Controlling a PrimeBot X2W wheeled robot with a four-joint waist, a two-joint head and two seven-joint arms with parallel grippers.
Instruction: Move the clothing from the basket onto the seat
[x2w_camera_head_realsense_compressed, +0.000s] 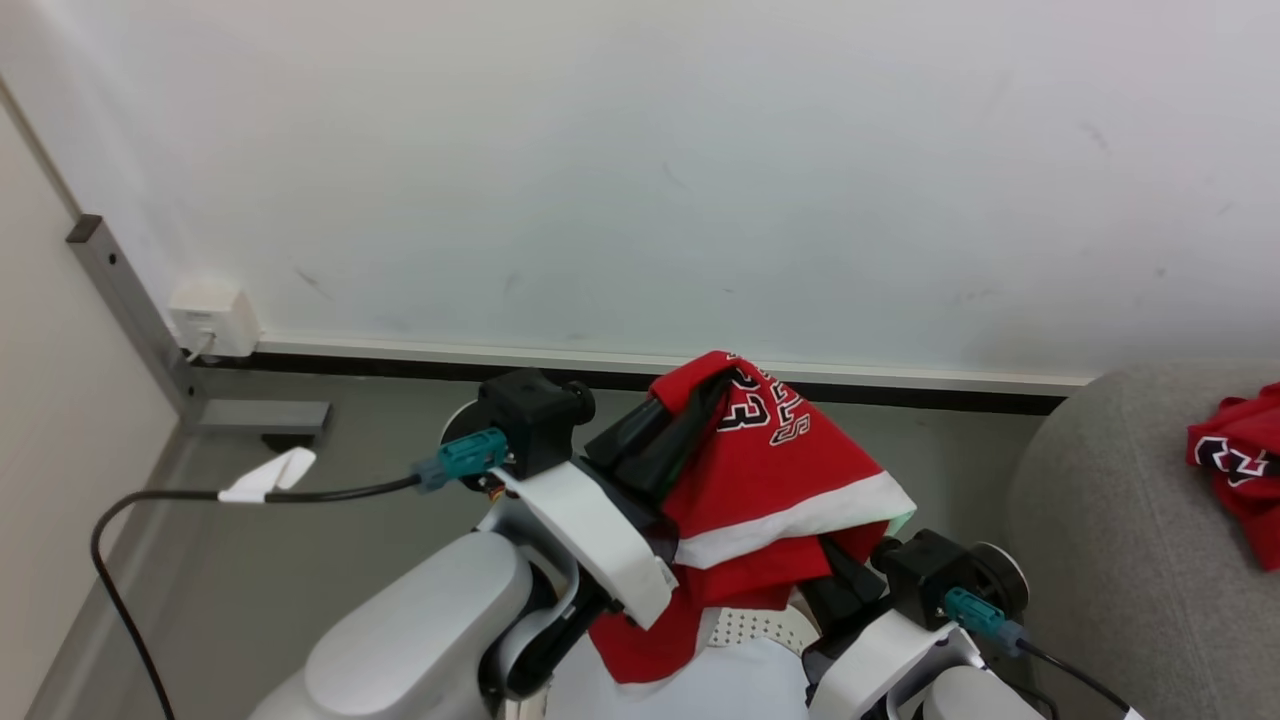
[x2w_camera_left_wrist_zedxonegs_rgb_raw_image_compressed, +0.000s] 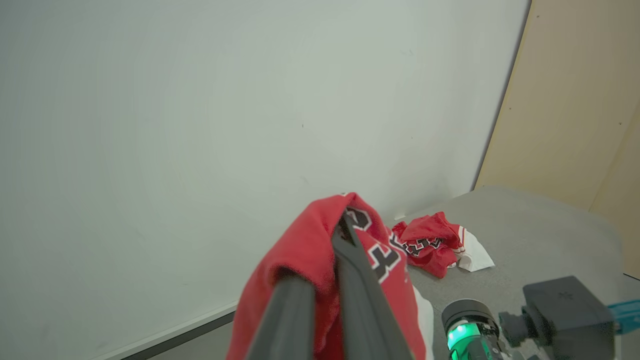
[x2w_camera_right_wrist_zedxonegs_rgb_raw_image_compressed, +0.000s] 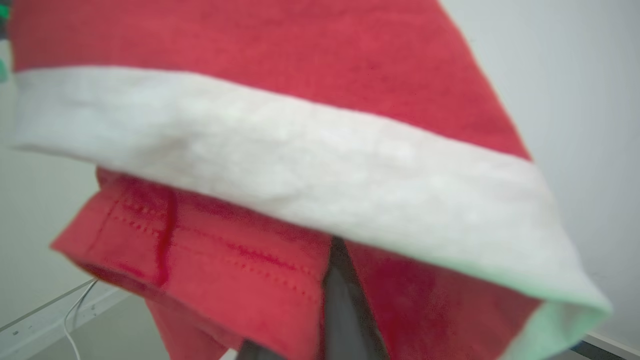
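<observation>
Head view: the left gripper is clenching the red garment aloft. The cloth is draping over the right gripper and hanging above the basket. The other garment is lying on the seat.

Left wrist view: both fingers are pinching a fold.

Right wrist view: the fingers are closing tight on red cloth under the white hem.

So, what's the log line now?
left end effector shut on garment | right end effector shut on garment | other garment on seat
</observation>
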